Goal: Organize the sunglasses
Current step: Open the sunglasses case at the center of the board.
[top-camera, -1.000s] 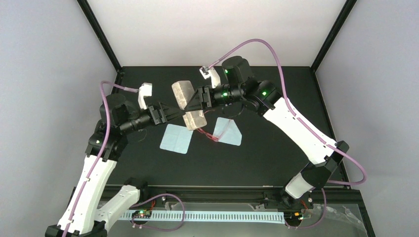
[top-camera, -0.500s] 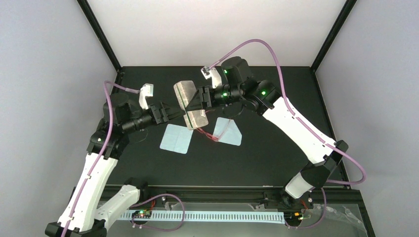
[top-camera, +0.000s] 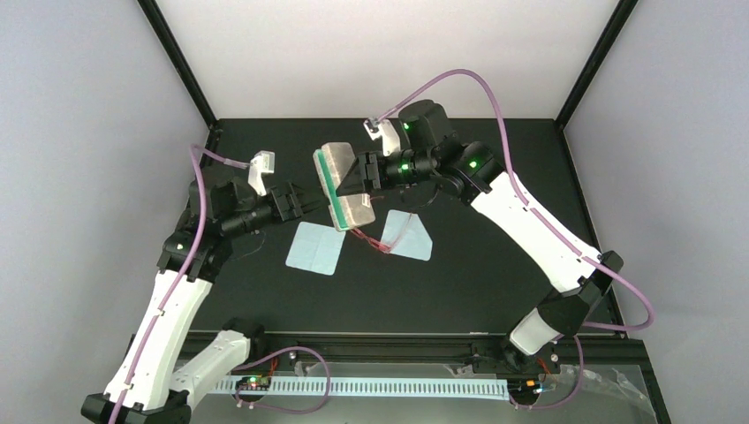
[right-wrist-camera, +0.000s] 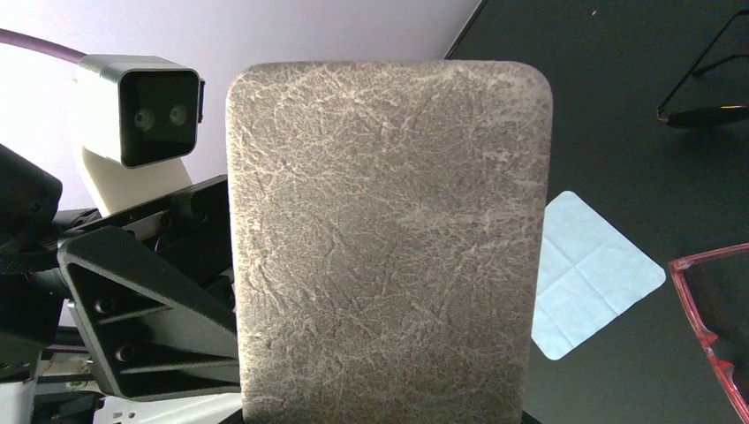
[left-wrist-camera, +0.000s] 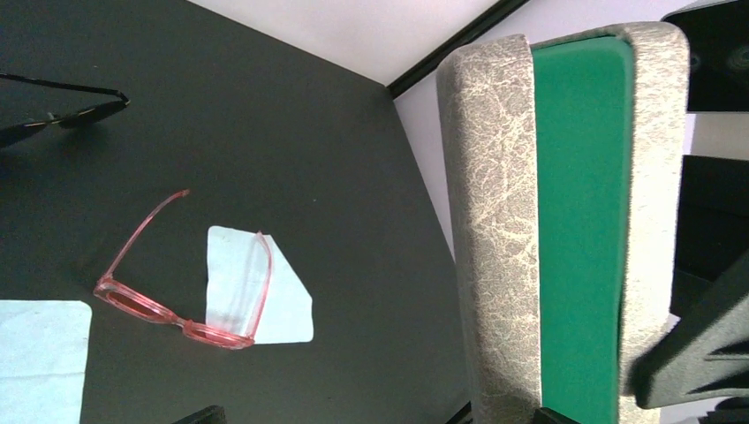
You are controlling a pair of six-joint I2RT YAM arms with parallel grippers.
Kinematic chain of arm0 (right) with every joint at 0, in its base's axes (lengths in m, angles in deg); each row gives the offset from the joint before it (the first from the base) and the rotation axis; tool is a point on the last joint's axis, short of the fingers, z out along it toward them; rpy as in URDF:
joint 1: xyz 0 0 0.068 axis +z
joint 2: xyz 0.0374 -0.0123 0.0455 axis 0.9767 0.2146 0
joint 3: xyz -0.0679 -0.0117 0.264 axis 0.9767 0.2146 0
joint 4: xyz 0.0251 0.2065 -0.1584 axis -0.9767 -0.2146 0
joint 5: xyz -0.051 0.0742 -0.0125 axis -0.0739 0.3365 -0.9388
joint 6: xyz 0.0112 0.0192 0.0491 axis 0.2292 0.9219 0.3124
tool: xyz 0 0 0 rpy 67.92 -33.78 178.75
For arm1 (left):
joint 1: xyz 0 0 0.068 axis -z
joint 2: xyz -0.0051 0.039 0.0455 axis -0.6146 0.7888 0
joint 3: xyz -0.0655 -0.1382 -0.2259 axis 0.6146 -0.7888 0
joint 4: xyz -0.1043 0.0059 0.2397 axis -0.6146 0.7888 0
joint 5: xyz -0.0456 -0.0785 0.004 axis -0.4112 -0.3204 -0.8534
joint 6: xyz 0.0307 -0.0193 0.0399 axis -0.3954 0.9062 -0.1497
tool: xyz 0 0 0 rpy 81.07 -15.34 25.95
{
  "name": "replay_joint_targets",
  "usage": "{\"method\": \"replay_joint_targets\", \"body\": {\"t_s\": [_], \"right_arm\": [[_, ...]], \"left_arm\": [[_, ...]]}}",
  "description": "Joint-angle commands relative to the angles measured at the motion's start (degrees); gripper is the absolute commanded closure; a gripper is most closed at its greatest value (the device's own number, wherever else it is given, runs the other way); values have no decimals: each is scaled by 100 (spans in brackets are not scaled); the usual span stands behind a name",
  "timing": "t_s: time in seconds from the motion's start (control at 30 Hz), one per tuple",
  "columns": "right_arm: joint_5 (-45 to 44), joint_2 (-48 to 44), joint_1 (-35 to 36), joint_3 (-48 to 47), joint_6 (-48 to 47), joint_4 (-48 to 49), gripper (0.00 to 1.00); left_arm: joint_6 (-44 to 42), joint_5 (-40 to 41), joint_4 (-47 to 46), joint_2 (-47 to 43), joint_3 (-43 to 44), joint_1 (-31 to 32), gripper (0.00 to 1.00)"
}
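The black table (top-camera: 495, 265) carries two arms that arch inward from the near corners, with level wrists facing each other mid-table. The right gripper (top-camera: 351, 183) is clamped on a grey crackle-textured glasses case (top-camera: 334, 163), held on edge above the table and ajar, showing its green lining. The left gripper (top-camera: 311, 200), jaws spread, sits at the case's left side. Below, two pale blue cloths (top-camera: 316, 248) lie flat. The thin red-pink sunglasses (left-wrist-camera: 179, 321), with see-through lenses and arms unfolded, lie between the cloths, one arm across the right cloth.
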Motion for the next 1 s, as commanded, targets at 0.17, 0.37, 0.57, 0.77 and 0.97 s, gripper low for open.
{"method": "replay_joint_targets", "body": {"t_s": [0.17, 0.37, 0.57, 0.77, 0.97], "right_arm": [[888, -399, 110, -197, 443, 898, 87], [928, -436, 113, -244, 528, 908, 87], [952, -435, 113, -272, 544, 841, 87], [929, -446, 113, -287, 518, 778, 88], [612, -334, 113, -496, 357, 416, 87]], "left_arm": [[-330, 815, 731, 301, -157, -2, 10], [-397, 966, 852, 334, -129, -5, 10], [-418, 968, 859, 358, -140, -5, 10], [-407, 967, 838, 380, -138, -5, 10], [-410, 962, 828, 402, -124, -5, 11]]}}
